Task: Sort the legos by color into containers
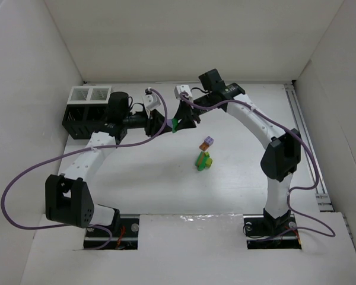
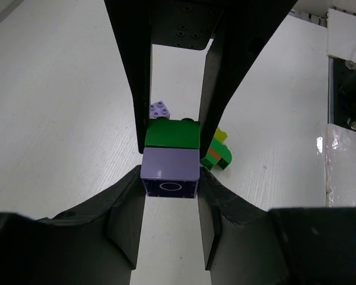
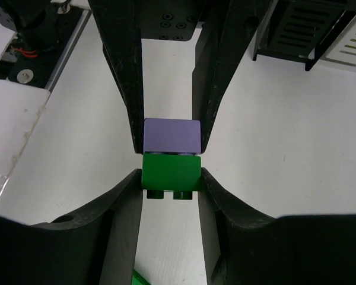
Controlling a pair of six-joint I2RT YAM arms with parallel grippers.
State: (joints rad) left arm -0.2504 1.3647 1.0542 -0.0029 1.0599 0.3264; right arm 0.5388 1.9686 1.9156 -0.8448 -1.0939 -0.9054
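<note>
Rack [image 1: 86, 111]: far left on my overhead view, black slats with a white rim. It stands at the back of the table [image 1: 166, 184], well apart from all the bricks.
Left claw [image 2: 170, 178]: narrow. I see it clamped on the purple brick [image 2: 170, 171], one finger flat against each side.
Purple brick: held between the two claws near the middle of the table and joined face to face with the green brick [image 3: 171, 171]. A ring shows on the face turned to my left wrist camera.
Green brick: right up against the purple one, on the side toward my right arm. As far as I can tell, both are clear of the table.
Right claw [image 3: 171, 178]: narrow too, its fingers pressed against both sides of the green brick. It sits nose to nose with the left claw.
Loose bricks [image 1: 204, 155]: on the table just right of the claws, a small clump of green, yellow-green and orange. There's a lilac piece at the far end, and I can't tell whether it touches the rest.
</note>
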